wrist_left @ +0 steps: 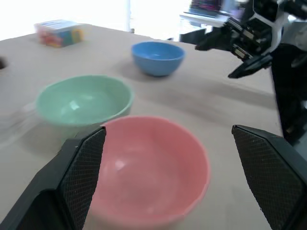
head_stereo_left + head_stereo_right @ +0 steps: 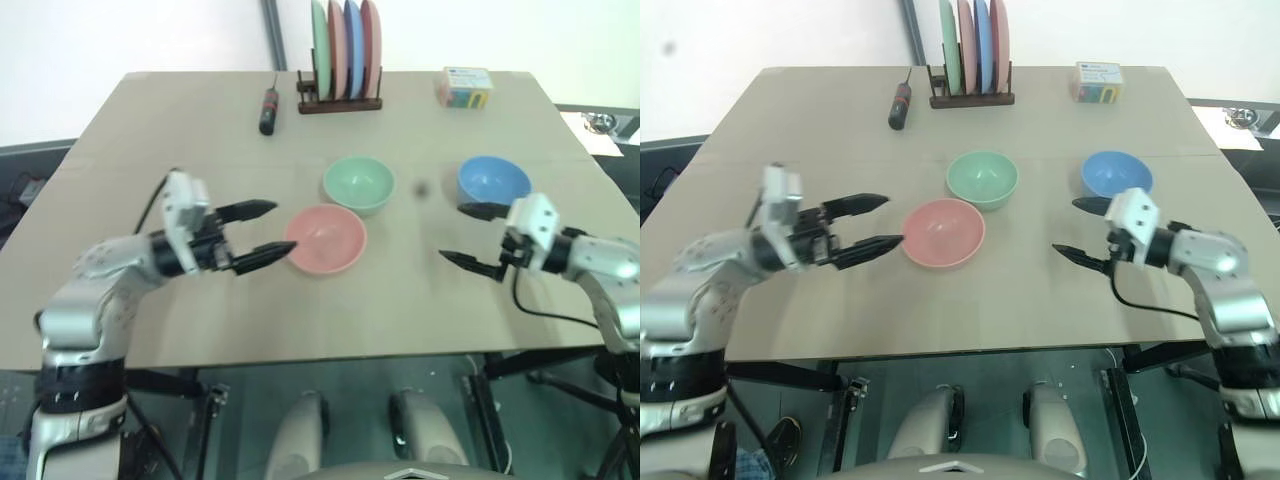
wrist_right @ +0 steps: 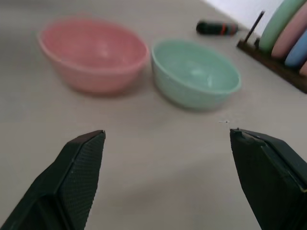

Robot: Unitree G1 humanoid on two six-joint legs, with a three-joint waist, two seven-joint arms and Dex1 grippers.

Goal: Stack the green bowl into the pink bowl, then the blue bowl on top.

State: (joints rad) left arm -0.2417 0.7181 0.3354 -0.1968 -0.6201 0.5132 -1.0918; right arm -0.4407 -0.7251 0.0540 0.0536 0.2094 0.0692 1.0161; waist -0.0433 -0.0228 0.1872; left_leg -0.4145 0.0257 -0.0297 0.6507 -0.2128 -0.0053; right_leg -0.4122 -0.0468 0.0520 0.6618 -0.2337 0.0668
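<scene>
With both sets of jaws wide and empty, I risk my left gripper [image 2: 268,229] shoving the pink bowl [image 2: 326,238], just ahead of its tips, into the green bowl [image 2: 358,184].

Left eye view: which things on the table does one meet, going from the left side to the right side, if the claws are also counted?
left claw → pink bowl → green bowl → right claw → blue bowl. I leave out the things along the far edge of the table.
</scene>
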